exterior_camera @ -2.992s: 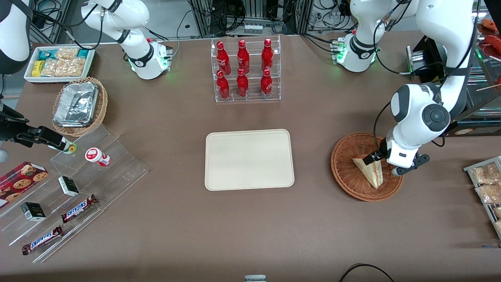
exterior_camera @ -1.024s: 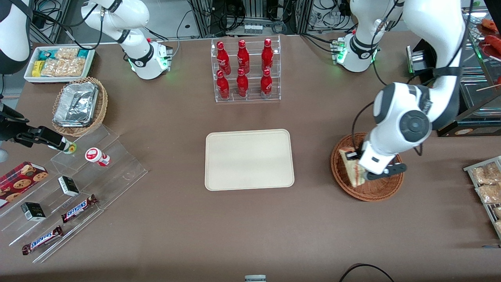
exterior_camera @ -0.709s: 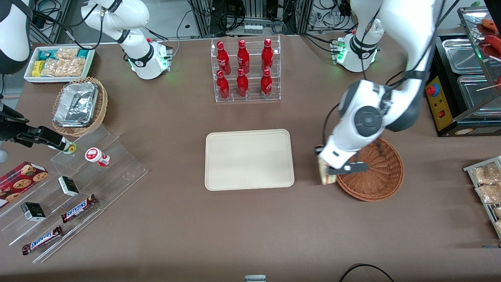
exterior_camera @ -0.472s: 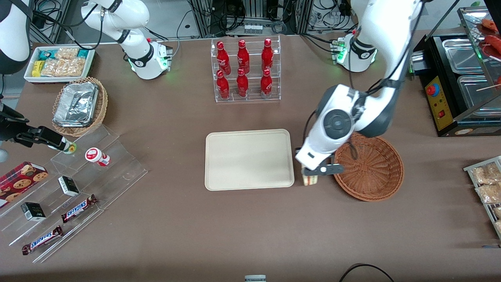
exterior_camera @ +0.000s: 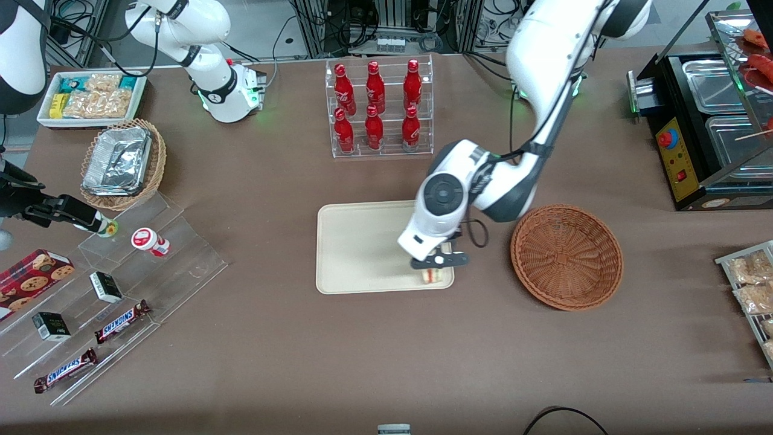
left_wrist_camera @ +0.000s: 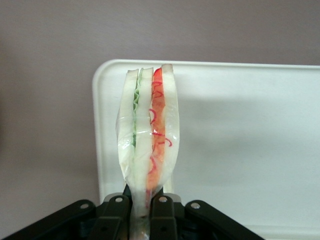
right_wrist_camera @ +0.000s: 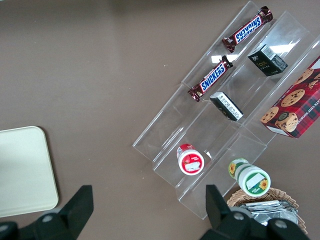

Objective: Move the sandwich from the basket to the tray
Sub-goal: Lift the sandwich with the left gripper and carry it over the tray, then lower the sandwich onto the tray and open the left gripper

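My left gripper (exterior_camera: 439,256) (left_wrist_camera: 142,210) hangs over the corner of the cream tray (exterior_camera: 362,248) (left_wrist_camera: 250,150) that lies nearest the front camera and toward the basket. It is shut on the sandwich (exterior_camera: 430,275) (left_wrist_camera: 147,135), a wrapped wedge of white bread with green and red filling, held on edge above the tray. The reddish-brown wicker basket (exterior_camera: 566,256) stands beside the tray, toward the working arm's end of the table, with nothing in it.
A clear rack of red bottles (exterior_camera: 378,107) stands farther from the front camera than the tray. Toward the parked arm's end are a tan basket of foil containers (exterior_camera: 123,163), a white snack bin (exterior_camera: 92,96) and clear steps with snacks (exterior_camera: 115,290). Snack packets (exterior_camera: 752,284) lie at the working arm's end.
The gripper lifted the sandwich out of the basket and carried it sideways from the basket to above the tray's corner. The basket now holds nothing.
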Robot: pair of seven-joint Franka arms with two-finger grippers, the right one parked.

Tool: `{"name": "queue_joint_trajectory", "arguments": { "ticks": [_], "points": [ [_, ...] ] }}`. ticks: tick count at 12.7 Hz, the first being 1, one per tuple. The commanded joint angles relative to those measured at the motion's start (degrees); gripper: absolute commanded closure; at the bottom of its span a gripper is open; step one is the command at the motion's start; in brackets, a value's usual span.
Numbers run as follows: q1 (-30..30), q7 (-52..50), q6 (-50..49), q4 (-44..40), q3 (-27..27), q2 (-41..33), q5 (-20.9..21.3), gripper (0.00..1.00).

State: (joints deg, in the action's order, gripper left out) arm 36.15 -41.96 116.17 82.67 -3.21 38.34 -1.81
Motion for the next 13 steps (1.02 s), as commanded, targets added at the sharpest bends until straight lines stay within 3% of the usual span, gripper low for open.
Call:
{"name": "queue_joint_trajectory", "arguments": {
  "ticks": [1, 13],
  "points": [
    [2.8, -3.8, -0.6, -7.8, 0.7, 5.4, -0.1, 1.00],
    [5.5, -11.2, 4.0, -8.9, -2.0, 8.7, -0.1, 1.00]
  ]
}}
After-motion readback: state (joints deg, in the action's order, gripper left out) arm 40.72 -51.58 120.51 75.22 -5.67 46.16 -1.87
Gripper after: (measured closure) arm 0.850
